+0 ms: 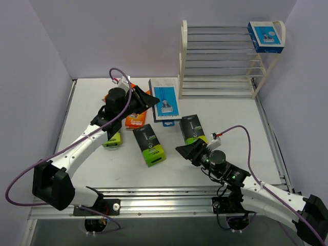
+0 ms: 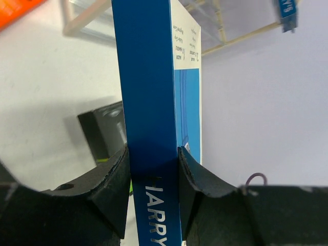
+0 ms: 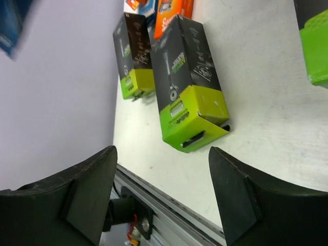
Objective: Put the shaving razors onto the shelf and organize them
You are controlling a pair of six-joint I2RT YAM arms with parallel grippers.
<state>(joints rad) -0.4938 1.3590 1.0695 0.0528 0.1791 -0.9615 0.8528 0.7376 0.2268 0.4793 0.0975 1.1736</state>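
Note:
My left gripper [image 1: 147,99] is shut on the long edge of a blue-and-white razor pack [image 1: 165,102] at mid-table; in the left wrist view that pack [image 2: 151,102] stands edge-on between the jaws of the left gripper [image 2: 154,169]. Another blue pack [image 1: 266,37] sits at the top right of the white shelf [image 1: 220,61]. Three black-and-green packs lie on the table: one [image 1: 149,144] in the middle, one [image 1: 192,128] to its right, one [image 1: 113,139] under the left arm. Orange packs [image 1: 136,120] lie beside the left arm. My right gripper [image 1: 185,151] is open and holds nothing, a short way from the middle black pack [image 3: 187,82].
The shelf stands at the back right against the wall. Purple walls close in both sides. A metal rail [image 1: 169,197] runs along the table's near edge. The right arm's cable [image 1: 241,130] arcs above the table on the right.

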